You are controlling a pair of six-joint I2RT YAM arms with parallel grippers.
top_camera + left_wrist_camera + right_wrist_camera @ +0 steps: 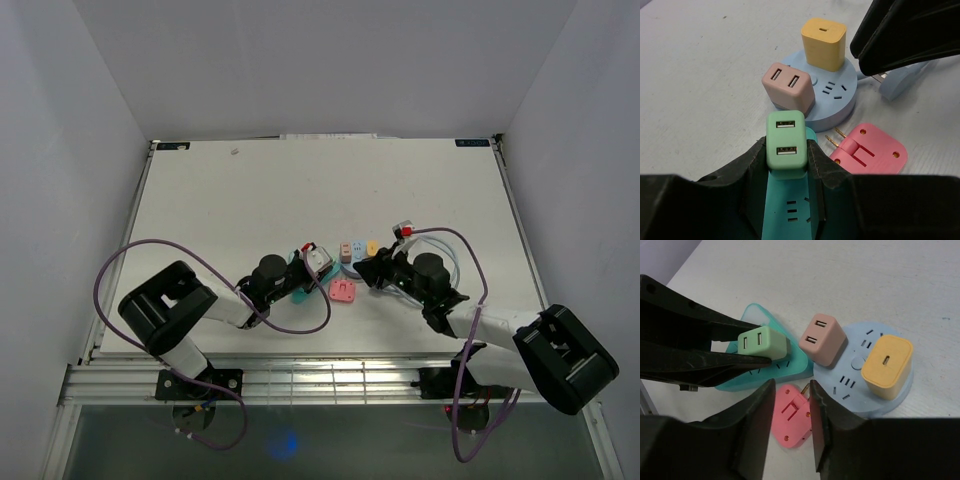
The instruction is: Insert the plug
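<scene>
The triangle base (795, 365) lies on the table (250, 190), left of the round base (865, 395), with the first charger (762, 342) on it. The second charger (822, 337) and third charger (887, 365) stand on the round base, and the flat plug (790, 415) lies just in front.

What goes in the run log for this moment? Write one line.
left gripper: shut on green charger at teal strip | right gripper: open by red plug | seating: unclear

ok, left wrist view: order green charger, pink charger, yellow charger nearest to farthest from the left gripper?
1. green charger, held in the left gripper, bottom centre.
2. pink charger, just beyond, near edge of blue socket hub.
3. yellow charger, farthest, hub's far side.
</scene>
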